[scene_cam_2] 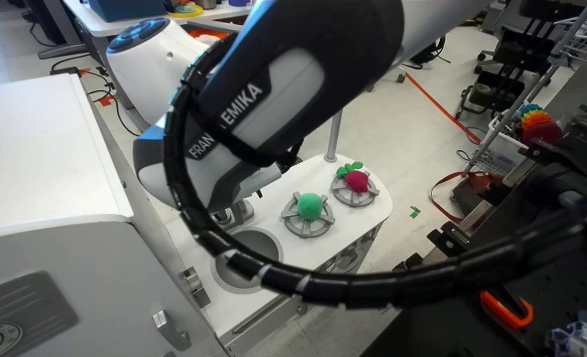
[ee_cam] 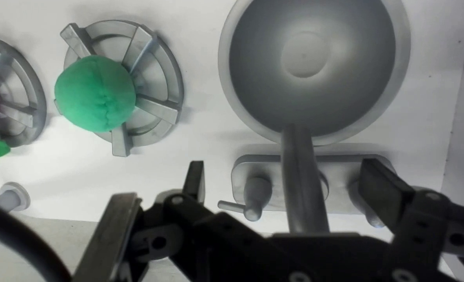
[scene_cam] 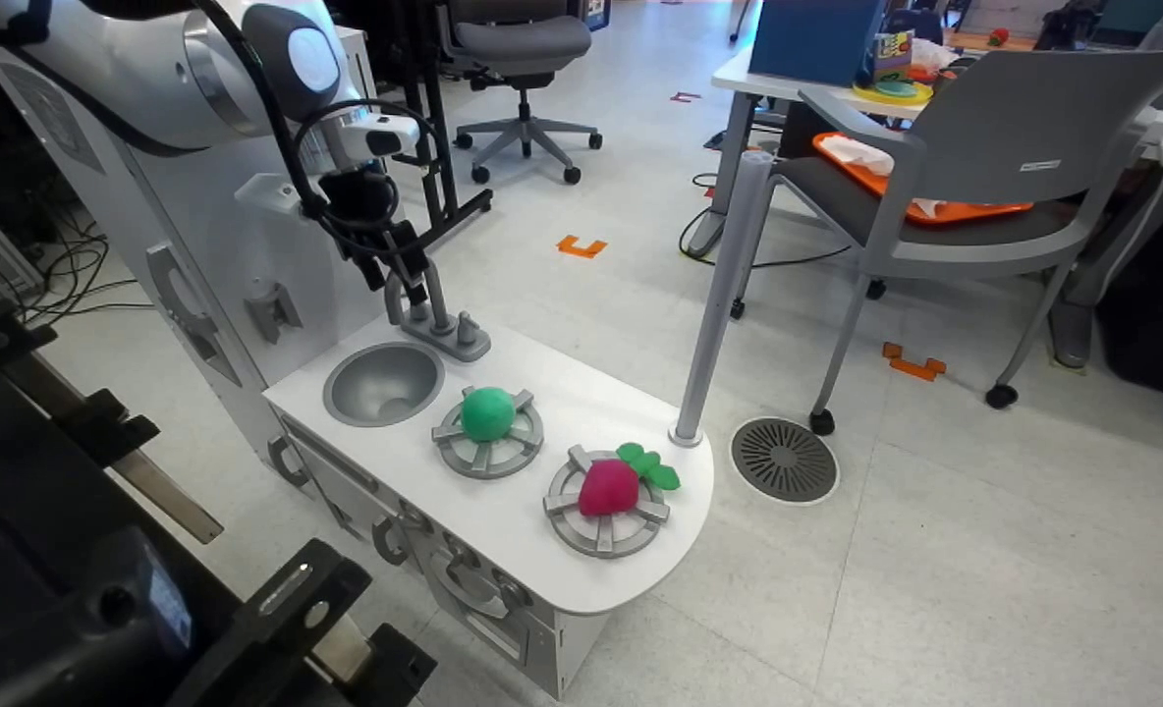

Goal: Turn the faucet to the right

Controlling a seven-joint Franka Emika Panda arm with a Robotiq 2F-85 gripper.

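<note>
The grey faucet (ee_cam: pixel 304 184) has an arched spout reaching over the sink bowl's edge in the wrist view. Its flat base carries a short handle (ee_cam: pixel 257 192) on the left and another handle on the right, partly hidden by a finger. My gripper (ee_cam: pixel 282 172) is open, with one finger on each side of the spout and a visible gap to it on both sides. In an exterior view the gripper (scene_cam: pixel 397 287) points down at the top of the faucet (scene_cam: pixel 436 302). In an exterior view the arm hides most of the faucet, with part of its base (scene_cam_2: pixel 244 212) showing.
The round sink bowl (ee_cam: pixel 228 78) lies in front of the faucet. A burner (scene_cam: pixel 483 462) with a green ball (scene_cam: pixel 488 413) and a burner with a red toy vegetable (scene_cam: pixel 609 487) stand along the counter. A grey post (scene_cam: pixel 724 295) and tall cabinet panel (scene_cam: pixel 238 216) flank the counter.
</note>
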